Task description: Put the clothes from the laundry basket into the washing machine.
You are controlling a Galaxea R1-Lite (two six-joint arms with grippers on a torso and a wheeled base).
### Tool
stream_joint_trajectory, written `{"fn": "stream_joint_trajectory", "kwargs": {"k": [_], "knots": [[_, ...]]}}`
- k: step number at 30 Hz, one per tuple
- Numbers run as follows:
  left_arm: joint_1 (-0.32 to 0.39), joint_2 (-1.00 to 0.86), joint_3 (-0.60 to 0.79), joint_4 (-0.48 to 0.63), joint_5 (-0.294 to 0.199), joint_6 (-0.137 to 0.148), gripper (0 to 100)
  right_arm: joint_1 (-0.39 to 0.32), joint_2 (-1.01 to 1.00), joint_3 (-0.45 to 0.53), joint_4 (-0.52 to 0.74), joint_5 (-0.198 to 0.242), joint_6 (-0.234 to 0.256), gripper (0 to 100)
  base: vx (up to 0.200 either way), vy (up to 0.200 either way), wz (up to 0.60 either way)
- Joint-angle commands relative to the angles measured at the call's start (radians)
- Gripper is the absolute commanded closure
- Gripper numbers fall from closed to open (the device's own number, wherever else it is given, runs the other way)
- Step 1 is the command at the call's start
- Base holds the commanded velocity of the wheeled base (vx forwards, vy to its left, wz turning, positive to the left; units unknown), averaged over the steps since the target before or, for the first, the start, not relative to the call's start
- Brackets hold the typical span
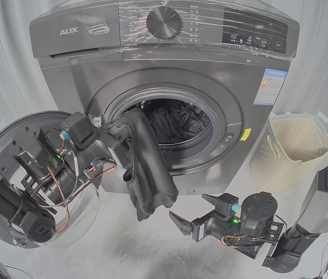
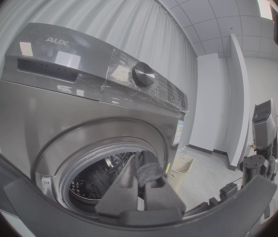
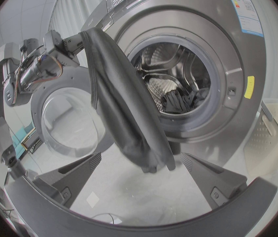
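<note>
Head view caught the loading step midway. At centre left of the frame the left gripper (image 1: 123, 125) was clamped on the top fold of a dark garment (image 1: 150, 167), right at the left rim of the drum mouth (image 1: 221, 113) of the washing machine (image 1: 164, 62). Most of the cloth hung outside, draping past the rim toward lower centre (other dark clothes (image 1: 175, 123) lay inside the drum). The right gripper (image 1: 190, 207), at lower centre-right, stood wide open and held nothing, near the hanging hem. The laundry basket (image 1: 292, 148) stood at the right edge.

The next move probably called for carrying the held fold deeper before release, or the dangling weight would likely drag it out. The garment looked black, soft and limp, with a seamed edge.
</note>
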Motion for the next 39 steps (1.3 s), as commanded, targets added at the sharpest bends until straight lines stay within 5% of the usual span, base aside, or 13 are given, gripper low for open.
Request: {"fn": "stream_joint_trajectory", "kwargs": {"k": [1, 17, 36, 39], "knots": [[-0.004, -0.003, 0.0, -0.001, -0.001, 0.0, 100, -0.026, 0.073, -0.137, 0.007, 0.014, -0.021, 0, 0.0, 0.0, 0.0], [-0.027, -0.026, -0.001, -0.001, -0.002, -0.002, 100, -0.054, 0.282, -0.42, -0.006, 0.112, -0.072, 0, 0.0, 0.0, 0.0], [-0.066, -0.063, -0.011, -0.002, -0.01, -0.019, 100, -0.071, 0.409, -0.642, 0.009, 0.112, -0.073, 0, 0.0, 0.0, 0.0], [-0.069, -0.066, -0.011, -0.002, -0.01, -0.039, 100, -0.077, 0.427, -0.668, 0.009, 0.11, -0.072, 0, 0.0, 0.0, 0.0]]}}
